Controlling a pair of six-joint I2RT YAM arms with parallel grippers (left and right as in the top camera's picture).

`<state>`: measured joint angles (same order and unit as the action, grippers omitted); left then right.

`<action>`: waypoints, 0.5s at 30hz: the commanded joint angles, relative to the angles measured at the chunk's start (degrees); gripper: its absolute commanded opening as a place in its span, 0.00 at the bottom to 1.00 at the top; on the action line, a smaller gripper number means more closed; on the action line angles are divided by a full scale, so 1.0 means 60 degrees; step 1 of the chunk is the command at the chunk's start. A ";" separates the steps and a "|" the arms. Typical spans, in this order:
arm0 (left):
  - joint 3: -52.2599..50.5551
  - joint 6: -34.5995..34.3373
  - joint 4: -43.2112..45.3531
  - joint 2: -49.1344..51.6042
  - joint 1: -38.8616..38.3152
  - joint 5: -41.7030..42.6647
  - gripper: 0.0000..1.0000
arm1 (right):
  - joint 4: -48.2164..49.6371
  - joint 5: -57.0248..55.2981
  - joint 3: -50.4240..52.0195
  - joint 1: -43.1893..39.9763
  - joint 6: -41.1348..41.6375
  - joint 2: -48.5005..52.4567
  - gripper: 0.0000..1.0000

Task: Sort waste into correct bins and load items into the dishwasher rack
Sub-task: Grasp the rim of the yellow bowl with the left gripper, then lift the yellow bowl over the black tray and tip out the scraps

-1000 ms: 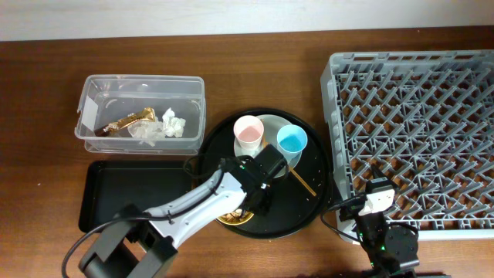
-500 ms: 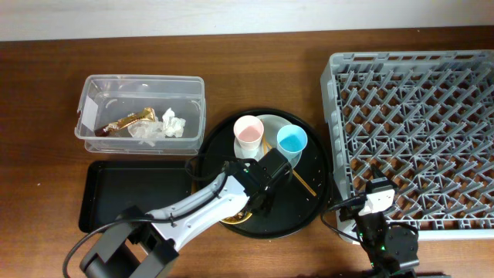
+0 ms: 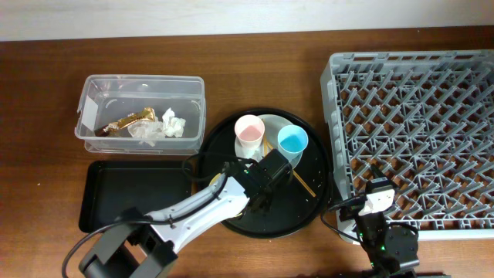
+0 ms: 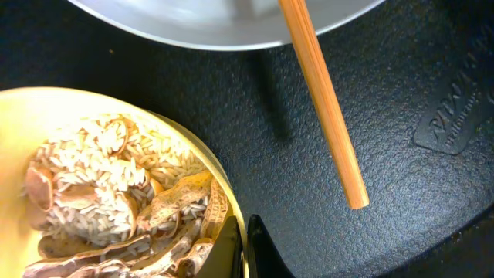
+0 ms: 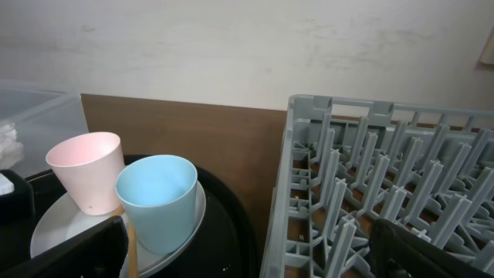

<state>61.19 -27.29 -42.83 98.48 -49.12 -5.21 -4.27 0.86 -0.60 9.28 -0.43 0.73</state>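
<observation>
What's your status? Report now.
Left gripper shut on bowl rim. Right gripper open, beside rack. Chopstick near bowl, not touching.

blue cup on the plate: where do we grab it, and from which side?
Its rim, one finger inside, coming down from above on the rack side. The blue cup stands upright, mouth up, looks empty, and narrows toward the base, so a side pinch might slip. The pink cup crowds the other side.
</observation>
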 commanded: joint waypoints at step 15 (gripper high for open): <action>0.0044 0.0029 -0.1825 -0.3901 0.0994 -0.0688 0.00 | -0.0051 -0.0080 0.0047 -0.0058 -0.0029 -0.0069 0.98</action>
<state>61.19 -27.27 -50.83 80.23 -47.75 -8.14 -4.27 0.89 -0.60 9.28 -0.47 0.73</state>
